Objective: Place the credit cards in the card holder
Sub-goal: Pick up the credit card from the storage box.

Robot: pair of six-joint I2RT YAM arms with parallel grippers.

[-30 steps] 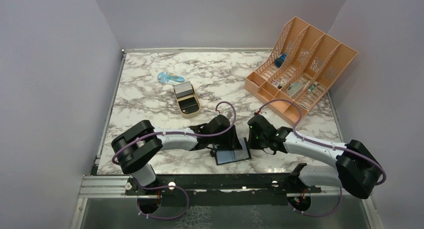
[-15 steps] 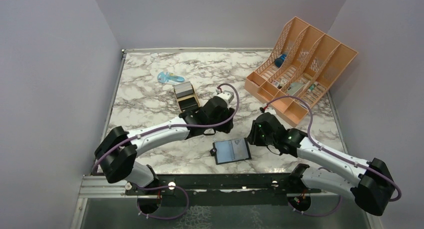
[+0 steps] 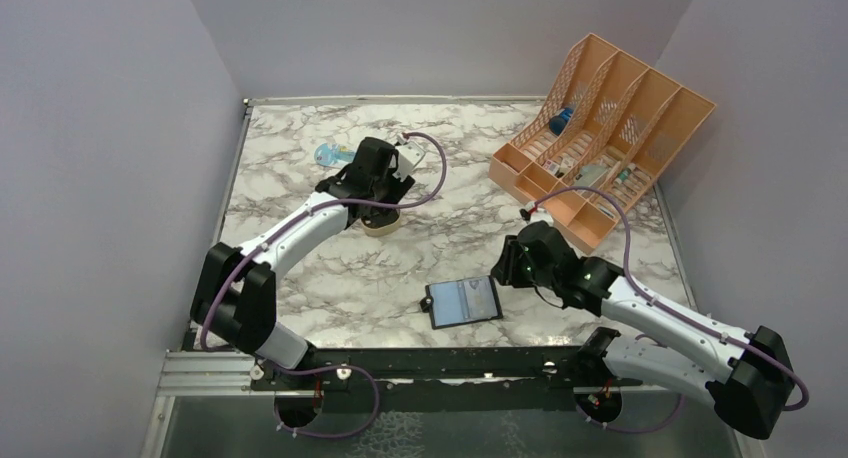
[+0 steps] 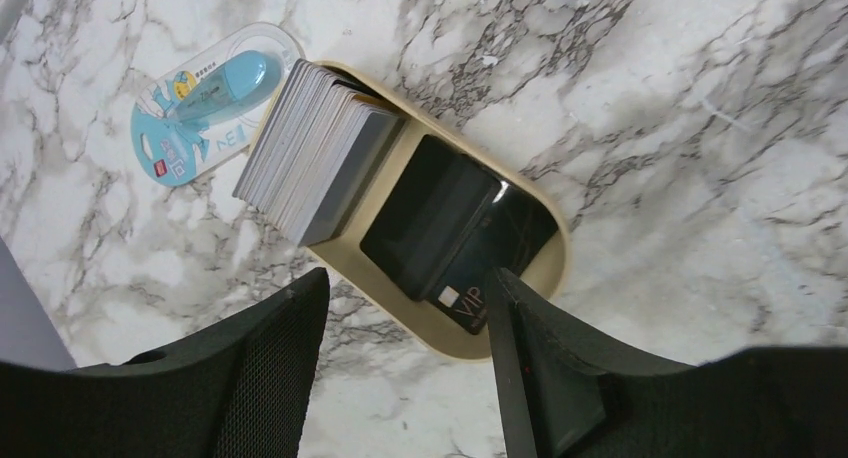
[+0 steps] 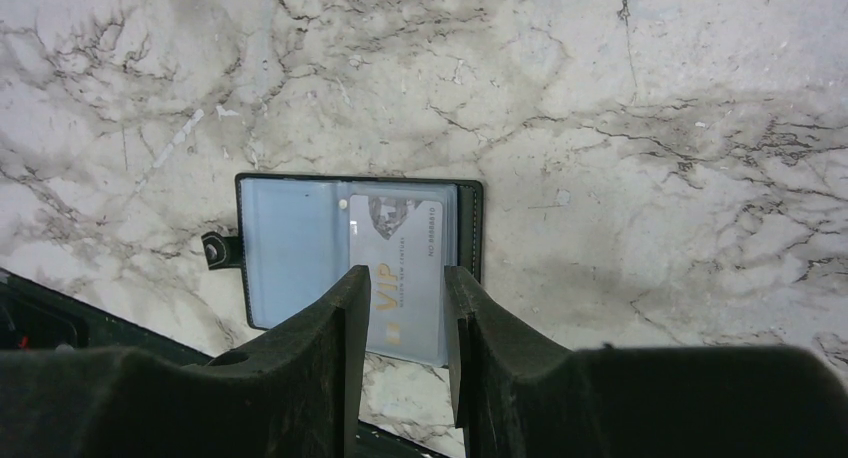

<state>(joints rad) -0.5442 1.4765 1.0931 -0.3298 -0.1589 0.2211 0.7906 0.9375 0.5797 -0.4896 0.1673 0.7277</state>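
**Marble table, both claws parted**

My left gripper hangs spread over the gold tin at eleven o'clock, credit cards stacked inside. My right gripper, narrowly parted, hovers over the open card holder at six o'clock.

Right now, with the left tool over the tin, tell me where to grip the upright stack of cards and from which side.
Probably pinch the upright stack of cards by its exposed top edges, coming down from above with the left tool: they stand on edge, leaning, above the rim of the tin, whose walls block any side approach.
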